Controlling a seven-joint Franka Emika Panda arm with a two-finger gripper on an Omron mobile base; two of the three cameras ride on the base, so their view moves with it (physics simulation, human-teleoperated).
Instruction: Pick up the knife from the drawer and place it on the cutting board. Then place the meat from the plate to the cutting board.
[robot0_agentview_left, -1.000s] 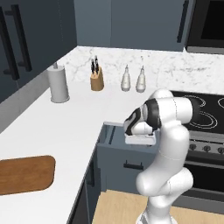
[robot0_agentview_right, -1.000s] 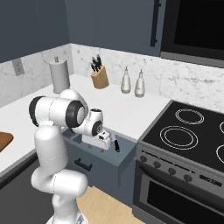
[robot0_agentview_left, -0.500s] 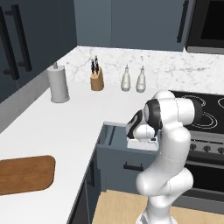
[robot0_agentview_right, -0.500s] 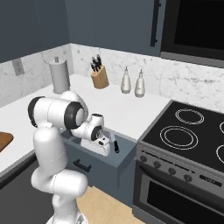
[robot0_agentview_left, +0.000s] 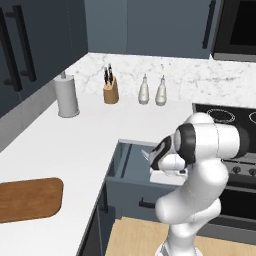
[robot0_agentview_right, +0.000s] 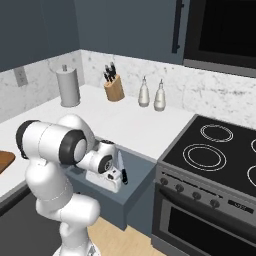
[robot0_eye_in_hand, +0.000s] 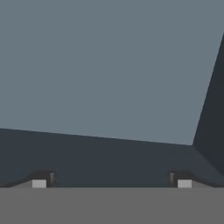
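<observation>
The dark blue-grey drawer (robot0_agentview_right: 137, 192) stands pulled out of the counter front, left of the stove. The knife (robot0_agentview_right: 121, 167) lies inside it, silver blade toward the back and black handle toward the drawer front. My gripper (robot0_agentview_right: 107, 181) hangs low over the drawer, just left of the knife and not touching it. In the hand view my gripper (robot0_eye_in_hand: 111, 183) is open, its fingertips (robot0_eye_in_hand: 40, 182) wide apart over the bare grey drawer floor (robot0_eye_in_hand: 109, 65). The brown cutting board (robot0_agentview_left: 27, 200) lies on the counter at the near left. The plate and the meat are out of view.
A paper towel roll (robot0_agentview_left: 66, 95), a knife block (robot0_agentview_left: 111, 90) and two bottles (robot0_agentview_left: 152, 91) stand along the back of the white counter (robot0_agentview_left: 75, 145). The black stove (robot0_agentview_right: 215, 155) adjoins the drawer on the right. The drawer's inner wall (robot0_eye_in_hand: 212, 113) is near the gripper.
The hand has sunk lower into the open drawer beside the knife. Its jaws stayed open and the knife has moved forward with the drawer.
</observation>
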